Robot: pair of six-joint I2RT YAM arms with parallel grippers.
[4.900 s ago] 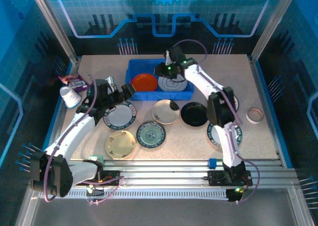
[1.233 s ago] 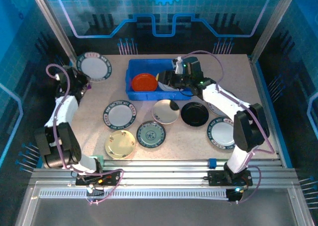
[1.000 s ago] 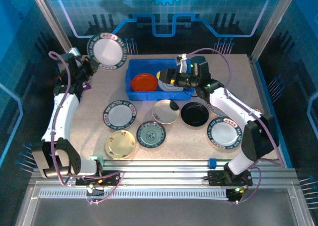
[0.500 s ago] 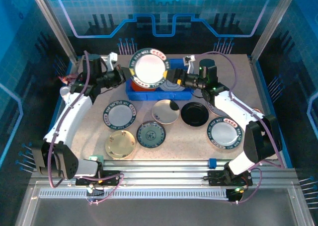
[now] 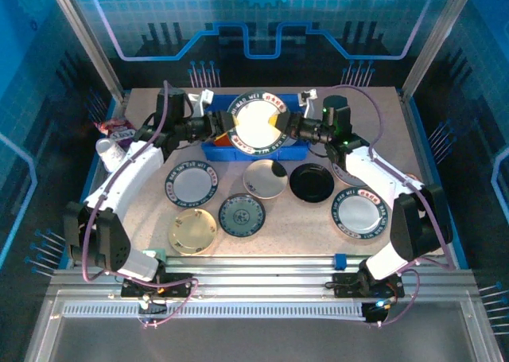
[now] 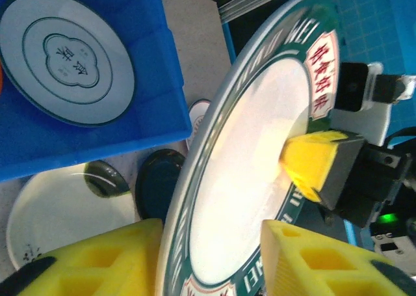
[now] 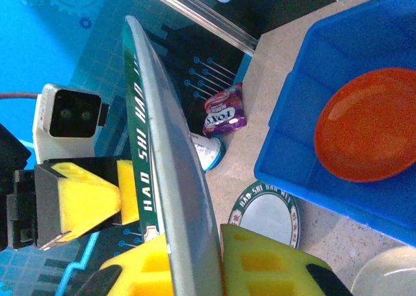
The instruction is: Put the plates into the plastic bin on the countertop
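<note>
A white plate with a dark green lettered rim (image 5: 258, 123) (image 6: 253, 166) (image 7: 162, 153) stands on edge above the blue plastic bin (image 5: 254, 153) (image 6: 149, 120) (image 7: 292, 114). My right gripper (image 5: 280, 126) (image 7: 208, 257) is shut on its right rim, both yellow pads pressed to it. At the left rim my left gripper (image 5: 223, 126) (image 6: 208, 244) straddles the plate with its jaws open, and a gap shows at the plate's face. In the bin lie an orange plate (image 7: 370, 123) and a white patterned plate (image 6: 65, 55).
Several plates lie on the countertop (image 5: 159, 211): a white green-rimmed one (image 5: 191, 184), cream (image 5: 265, 178), black (image 5: 311, 182), teal (image 5: 242, 216), gold (image 5: 193, 231) and another white one (image 5: 359, 212). A white cup (image 5: 111, 153) and a snack packet (image 5: 115, 127) sit at the left edge.
My left arm has carried the plate from the far left to above the bin. My right gripper has closed on its right rim, and the left jaws are closing.
</note>
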